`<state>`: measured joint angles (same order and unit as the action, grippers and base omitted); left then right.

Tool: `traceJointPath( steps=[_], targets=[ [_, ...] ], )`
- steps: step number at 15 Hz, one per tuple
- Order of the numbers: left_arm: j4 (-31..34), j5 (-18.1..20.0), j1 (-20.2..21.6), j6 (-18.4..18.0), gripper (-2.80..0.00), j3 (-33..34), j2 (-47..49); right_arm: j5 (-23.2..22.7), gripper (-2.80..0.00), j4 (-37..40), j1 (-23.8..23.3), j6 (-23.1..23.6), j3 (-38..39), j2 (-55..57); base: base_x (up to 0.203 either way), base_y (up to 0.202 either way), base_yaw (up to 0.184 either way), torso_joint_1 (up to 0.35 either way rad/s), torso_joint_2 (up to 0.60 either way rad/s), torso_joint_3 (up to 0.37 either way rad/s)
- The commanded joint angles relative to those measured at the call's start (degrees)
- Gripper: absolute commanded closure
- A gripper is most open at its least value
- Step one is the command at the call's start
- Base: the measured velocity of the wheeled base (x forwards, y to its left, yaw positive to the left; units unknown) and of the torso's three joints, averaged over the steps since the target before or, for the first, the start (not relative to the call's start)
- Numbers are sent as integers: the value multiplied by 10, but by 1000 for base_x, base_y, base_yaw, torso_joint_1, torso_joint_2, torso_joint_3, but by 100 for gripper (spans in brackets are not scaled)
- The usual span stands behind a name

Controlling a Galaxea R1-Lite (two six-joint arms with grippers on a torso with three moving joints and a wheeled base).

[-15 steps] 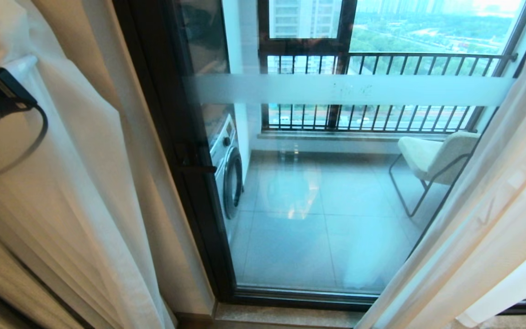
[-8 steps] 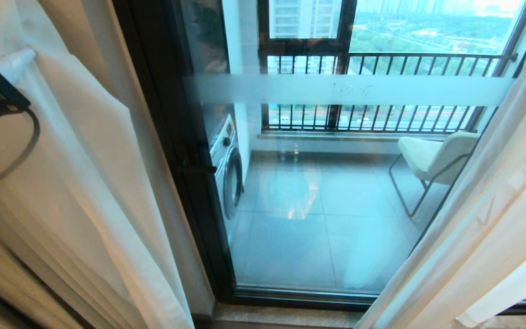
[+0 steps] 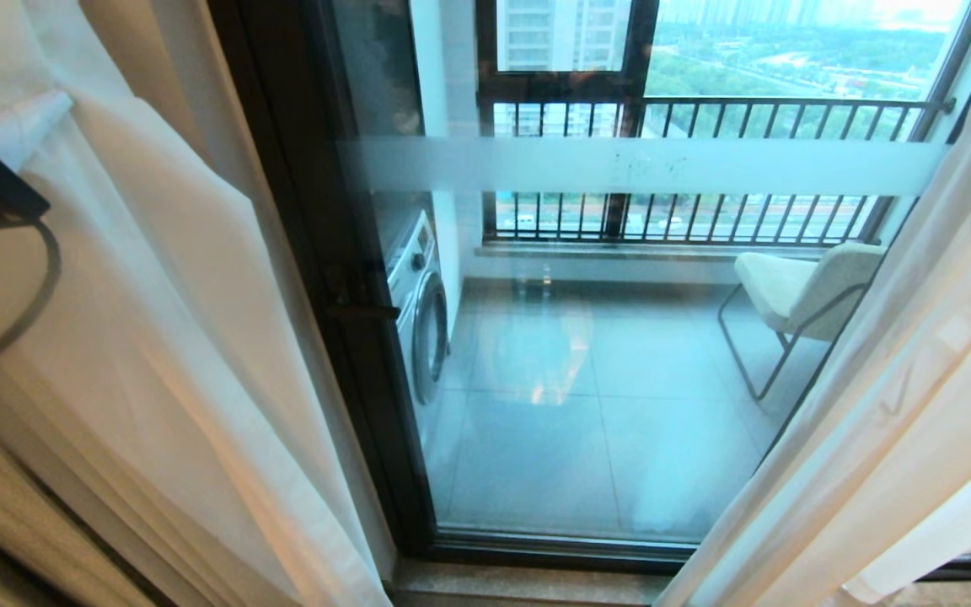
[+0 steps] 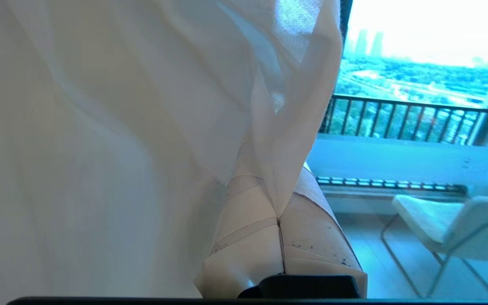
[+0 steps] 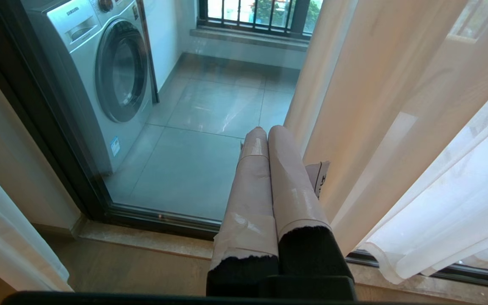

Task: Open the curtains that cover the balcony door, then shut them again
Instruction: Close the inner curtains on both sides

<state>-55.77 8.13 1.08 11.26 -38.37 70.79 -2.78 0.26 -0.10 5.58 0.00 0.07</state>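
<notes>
Right now I have the left gripper (image 4: 280, 220) pinched on a fold of the left curtain (image 3: 157, 354), its tape-wrapped fingers (image 4: 248, 228) pressed together with the sheer weave caught in the seam between them. That panel is thin, see-through white cloth, billowing in soft folds around the gripper and hanging in long pleats beside the door's left edge. The right curtain (image 3: 898, 405) falls in similar cream folds down the right side, its wavy stitched hem (image 5: 379, 258) just above the stone sill (image 5: 151, 241). Between the two panels the balcony door (image 3: 351, 337) stands uncovered: smooth glass in a thick dark metal frame, crossed by a frosted white band (image 3: 646, 164). My right gripper (image 5: 265, 129) is held well above the sill, its two rounded, taped fingers (image 5: 288, 178) together and holding nothing, just beside the right curtain. Through the glass I see a silver washing machine (image 5: 108, 72), glossy grey floor tiles (image 3: 578, 421) and a pale cushioned chair (image 3: 797, 287) on a thin wire frame.
</notes>
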Motion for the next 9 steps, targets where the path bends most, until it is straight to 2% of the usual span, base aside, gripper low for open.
traceJointPath(
  steps=[1, 9],
  targets=[
    [4, 1, -9, 1, 0, 5, -14, 0, 0, 0, 0, 0, 0, -1, 0, 0, 0, 0, 0, 0],
    [3, 2, -10, -3, 0, 2, 8, 0, 0, 0, 0, 0, 0, -1, 0, 0, 0, 0, 0, 0]
  ],
)
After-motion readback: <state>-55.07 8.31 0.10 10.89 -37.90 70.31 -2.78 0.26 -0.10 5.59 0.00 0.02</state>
